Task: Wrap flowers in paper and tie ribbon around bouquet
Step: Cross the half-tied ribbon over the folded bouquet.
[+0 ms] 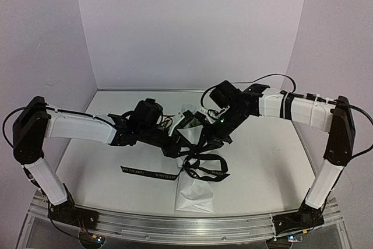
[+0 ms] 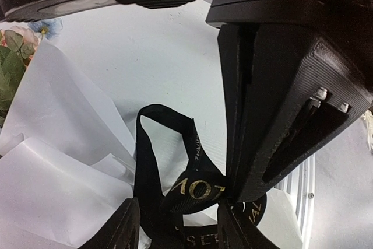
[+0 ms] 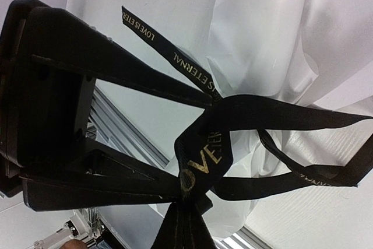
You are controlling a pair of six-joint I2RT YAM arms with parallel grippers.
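right end effector (image 3: 187, 189): clenched on the ribbon (image 3: 201, 158), pinching it at the gold lettering; you see the closed tips best from the left wrist.
left end effector (image 2: 178, 208): fingers apart, ribbon strands running between them; you cannot tell if they pinch.
ribbon: looped over the bouquet (image 1: 195, 193), one tail flat on the table (image 1: 262, 161) toward the left arm's side.
bouquet: lying on the table between both arms, paper (image 2: 52, 121) cone toward the bases, flowers (image 2: 11, 45) at the far end.
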